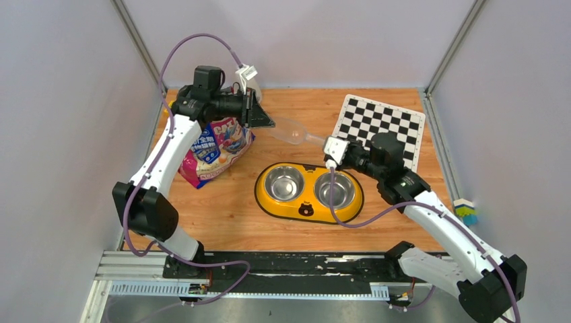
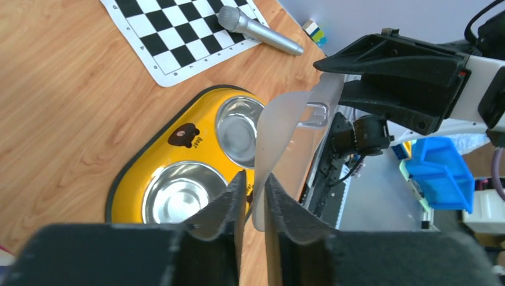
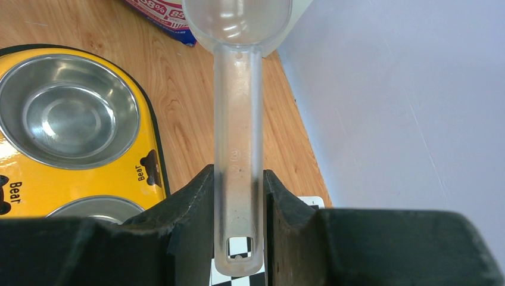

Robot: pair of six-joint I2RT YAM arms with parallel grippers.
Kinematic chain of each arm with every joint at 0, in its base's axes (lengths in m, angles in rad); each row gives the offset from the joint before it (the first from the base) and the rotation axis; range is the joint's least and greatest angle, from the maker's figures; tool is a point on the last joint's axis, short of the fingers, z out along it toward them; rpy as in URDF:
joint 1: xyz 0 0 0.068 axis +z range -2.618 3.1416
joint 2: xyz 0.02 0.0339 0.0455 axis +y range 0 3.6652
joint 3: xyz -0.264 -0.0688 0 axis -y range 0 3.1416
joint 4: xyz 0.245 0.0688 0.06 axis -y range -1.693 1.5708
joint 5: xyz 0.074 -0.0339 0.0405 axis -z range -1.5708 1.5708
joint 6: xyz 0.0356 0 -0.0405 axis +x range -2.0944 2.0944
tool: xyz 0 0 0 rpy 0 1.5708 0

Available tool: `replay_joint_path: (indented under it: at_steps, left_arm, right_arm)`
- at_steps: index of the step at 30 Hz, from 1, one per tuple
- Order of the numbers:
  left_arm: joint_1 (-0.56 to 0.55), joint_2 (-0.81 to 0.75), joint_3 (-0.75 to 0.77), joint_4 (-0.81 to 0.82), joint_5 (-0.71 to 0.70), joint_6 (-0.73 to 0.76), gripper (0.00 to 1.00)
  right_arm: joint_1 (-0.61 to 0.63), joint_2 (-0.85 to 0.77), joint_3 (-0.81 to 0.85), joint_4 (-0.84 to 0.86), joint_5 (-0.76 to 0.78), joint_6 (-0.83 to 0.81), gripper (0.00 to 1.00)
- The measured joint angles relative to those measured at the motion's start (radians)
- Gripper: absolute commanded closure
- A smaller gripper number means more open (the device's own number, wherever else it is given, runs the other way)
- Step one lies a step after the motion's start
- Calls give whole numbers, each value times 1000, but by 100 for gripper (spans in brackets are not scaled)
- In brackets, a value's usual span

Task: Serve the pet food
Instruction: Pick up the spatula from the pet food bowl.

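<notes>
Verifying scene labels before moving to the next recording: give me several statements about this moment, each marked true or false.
The right gripper grips the clear plastic scoop by its handle. True.
In the top view, the glossy pink-purple cat food bag sits left of the yellow double-bowl feeder. True.
The feeder's bowls hold kibble. False: both steel bowls are empty.
The scoop is full of kibble. False: it is empty.

"Bear" on yellow feeder (image 3: 59, 185) (beside bear-face logo); "CAT", partly hidden, and "85%" on pink bag (image 1: 215, 151).
</notes>
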Motion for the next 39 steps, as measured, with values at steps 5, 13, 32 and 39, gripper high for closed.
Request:
replay_joint_path:
  at_steps: [5,13,32,39]
  left_arm:
    - [-4,4,6,-8,1,8,100]
    - [-15,13,6,-19,3,11,100]
    - [-17,13,-43,47,113,-30,100]
    - [-16,11,-47,39,111,-35,100]
  right_arm:
    - [11,8,0,4,23,5,95]
    - [39,67,36,-8,-1,-3,2]
    - [43,195,172,-76,-204,-10,70]
    - [29,198,179,-53,-150,0,100]
